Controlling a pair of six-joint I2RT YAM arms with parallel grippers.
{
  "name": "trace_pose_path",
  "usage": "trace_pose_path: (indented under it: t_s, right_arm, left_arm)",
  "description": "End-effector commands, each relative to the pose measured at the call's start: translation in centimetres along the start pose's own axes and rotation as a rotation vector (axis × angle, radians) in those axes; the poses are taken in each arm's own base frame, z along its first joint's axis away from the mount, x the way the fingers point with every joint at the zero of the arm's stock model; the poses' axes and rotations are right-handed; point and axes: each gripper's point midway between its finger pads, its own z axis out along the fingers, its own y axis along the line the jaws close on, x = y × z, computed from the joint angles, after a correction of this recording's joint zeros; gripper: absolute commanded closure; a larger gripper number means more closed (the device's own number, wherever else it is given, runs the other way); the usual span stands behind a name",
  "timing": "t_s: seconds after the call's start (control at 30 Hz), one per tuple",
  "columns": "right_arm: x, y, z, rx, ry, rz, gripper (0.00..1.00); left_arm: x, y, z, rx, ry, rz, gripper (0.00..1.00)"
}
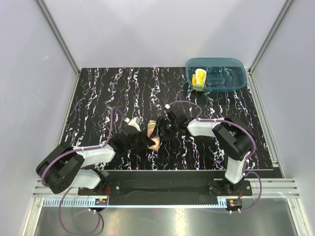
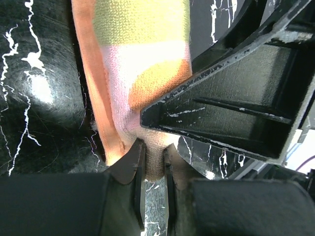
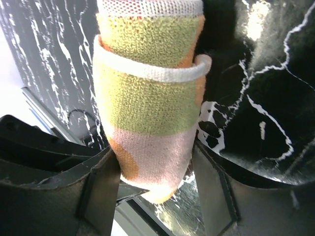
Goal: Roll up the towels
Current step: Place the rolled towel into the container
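Orange towel [image 3: 147, 98] rolled | betw R jaws; L jaws pinch end

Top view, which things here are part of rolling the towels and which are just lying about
Part of the job:
polka-dot towel, rolled, held by left gripper and right gripper
yellow towel, in the tub

Lying about:
teal tub
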Motion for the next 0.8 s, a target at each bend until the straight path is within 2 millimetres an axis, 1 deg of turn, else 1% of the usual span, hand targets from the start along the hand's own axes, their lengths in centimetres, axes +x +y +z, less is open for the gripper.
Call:
trace_pose_path:
  t_s: [0.0,0.03,0.07,0.1,0.13,0.17,0.2,0.23,0.27,0.3,0.33,0.37,0.4,0.43,0.47,0.5,0.53,0.57,0.6,0.63,0.67,0.7,0.73,0.77]
  right_arm:
    - [0.2,-0.7,1.5,-0.003,-0.040,0.007,0.38]
    - [1.0,-0.6,1.9,-0.009,-0.027,0.014,0.39]
    - [1.0,-0.2,2.2,-0.030,-0.037,0.011,0.40]
    - [1.7,-0.5,2.7,-0.031,-0.023,0.016,0.43]
    - [1.8,0.3,3.0,-0.059,-0.033,0.024,0.52]
    - [2.4,0.6,3.3,-0.072,-0.026,0.024,0.60]
    - [3.0,0.4,3.5,-0.078,-0.015,0.034,0.66]
    - [3.0,0.7,3.6,-0.091,-0.018,0.047,0.76]
    - [3.0,1.1,3.7,-0.113,-0.024,0.042,0.81]
    - [3.0,1.3,3.6,-0.123,-0.022,0.043,0.84]
    - [3.0,1.3,3.5,-0.120,-0.017,0.036,0.88]
    - [2.9,1.4,3.5,-0.114,-0.017,0.025,0.94]
    - [1.8,2.6,3.1,-0.127,-0.036,0.002,0.98]
    - [1.7,2.2,2.7,-0.098,-0.027,-0.031,1.00]
    - [1.1,2.6,2.3,-0.095,-0.031,-0.051,1.00]
    - [-1.0,3.8,1.3,-0.112,-0.070,-0.071,1.00]
    - [-2.0,3.9,0.6,-0.108,-0.085,-0.113,1.00]
    - [-2.4,3.6,-0.1,-0.084,-0.075,-0.119,1.00]
    - [-4.2,5.2,-1.4,-0.112,-0.106,-0.147,1.00]
    - [-5.4,4.4,-2.5,-0.090,-0.114,-0.163,1.00]
    - [-7.6,4.8,-4.2,-0.101,-0.151,-0.188,1.00]
    - [-7.8,5.6,-4.9,-0.111,-0.148,-0.191,1.00]
    - [-9.6,5.0,-6.2,-0.104,-0.180,-0.205,1.00]
    - [-10.1,4.7,-7.1,-0.091,-0.174,-0.207,1.00]
  left_arm:
    - [4.4,5.2,-1.2,-0.148,0.159,-0.042,1.00]
    - [4.3,5.1,-1.2,-0.141,0.154,-0.046,1.00]
    - [4.3,5.1,-1.2,-0.138,0.153,-0.051,1.00]
    - [4.3,5.2,-1.3,-0.135,0.155,-0.060,1.00]
    - [4.1,5.0,-1.2,-0.122,0.149,-0.066,1.00]
    - [4.0,4.9,-1.2,-0.117,0.149,-0.067,1.00]
    - [4.0,4.9,-1.2,-0.112,0.152,-0.073,1.00]
    - [3.9,4.8,-1.2,-0.105,0.152,-0.070,1.00]
    - [3.9,4.8,-1.2,-0.105,0.154,-0.070,1.00]
    - [3.8,4.6,-1.3,-0.097,0.153,-0.068,0.91]
    - [3.8,4.6,-1.4,-0.099,0.156,-0.058,0.85]
    - [3.8,4.5,-1.5,-0.098,0.157,-0.053,0.80]
    - [3.4,4.4,-1.6,-0.095,0.141,-0.041,0.71]
    - [3.5,4.7,-2.0,-0.112,0.148,-0.026,0.68]
    - [2.9,4.2,-2.3,-0.101,0.124,-0.011,0.63]
    - [2.5,4.4,-2.6,-0.116,0.106,0.002,0.57]
    - [2.6,4.8,-3.1,-0.140,0.113,0.019,0.48]
    - [2.2,4.6,-3.4,-0.142,0.098,0.032,0.45]
    - [1.1,4.0,-3.8,-0.129,0.051,0.052,0.42]
    - [1.4,4.7,-4.4,-0.163,0.066,0.066,0.39]
    - [0.9,4.5,-5.0,-0.164,0.044,0.086,0.38]
    - [0.5,4.1,-5.2,-0.154,0.024,0.089,0.38]
    - [0.5,4.4,-5.5,-0.163,0.024,0.101,0.37]
    - [0.3,4.1,-5.8,-0.150,0.011,0.109,0.36]
